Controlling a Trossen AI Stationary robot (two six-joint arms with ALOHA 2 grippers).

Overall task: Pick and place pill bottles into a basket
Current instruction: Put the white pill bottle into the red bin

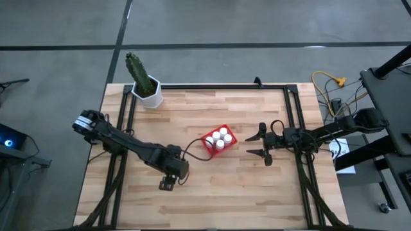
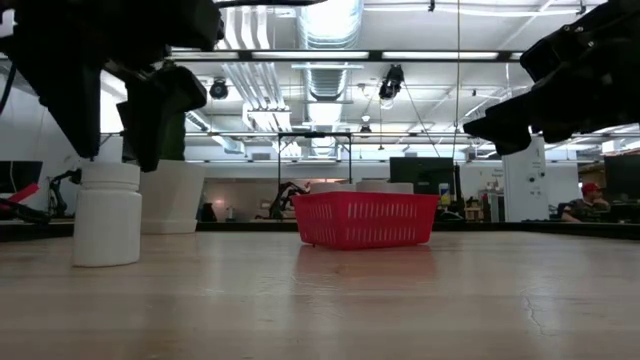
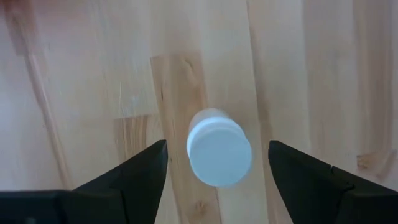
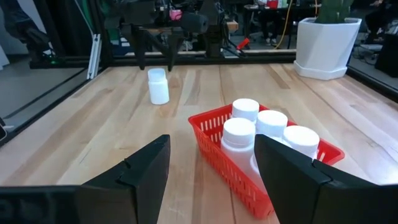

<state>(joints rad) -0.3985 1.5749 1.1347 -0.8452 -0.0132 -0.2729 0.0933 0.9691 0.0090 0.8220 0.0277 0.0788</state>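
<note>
One white pill bottle (image 3: 219, 152) stands upright on its base on the wooden table, and also shows in the low view (image 2: 107, 215) and the right wrist view (image 4: 158, 86). My left gripper (image 3: 217, 144) is open right above it, pointing down, with one finger on each side of the cap and touching nothing. In the high view my left gripper (image 1: 167, 184) hides this bottle. The red basket (image 1: 209, 145) sits mid-table with several white bottles (image 1: 219, 138) standing in it. My right gripper (image 1: 248, 145) is open and empty just right of the basket, pointing at it.
A white hexagonal pot with a green cactus (image 1: 146, 90) stands at the table's far left corner. A black cable (image 1: 192, 149) runs from my left arm toward the basket. Black rails (image 1: 292, 122) frame the table. Bare wood lies along the near edge.
</note>
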